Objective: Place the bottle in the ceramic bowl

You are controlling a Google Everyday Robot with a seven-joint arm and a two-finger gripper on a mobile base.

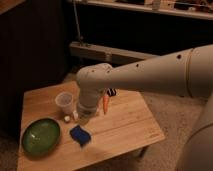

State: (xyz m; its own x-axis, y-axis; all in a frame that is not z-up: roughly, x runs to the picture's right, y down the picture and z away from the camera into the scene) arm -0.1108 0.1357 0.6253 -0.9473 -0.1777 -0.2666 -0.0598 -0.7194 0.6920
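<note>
This looks like a lab or workroom test corner, not a home. A small wooden bench (125,125) stands on speckled carpet (175,106) and carries a staged mix of things: bowl (41,136), cup (64,101), sponge (80,135) and bottle (75,116). Behind the bench a pale metal rail (107,52) runs along dark panels, with a long cluttered shelf (150,7) higher up. A white robot arm (150,75) reaches over the bench, its end effector (84,114) high above the bench's middle.
</note>
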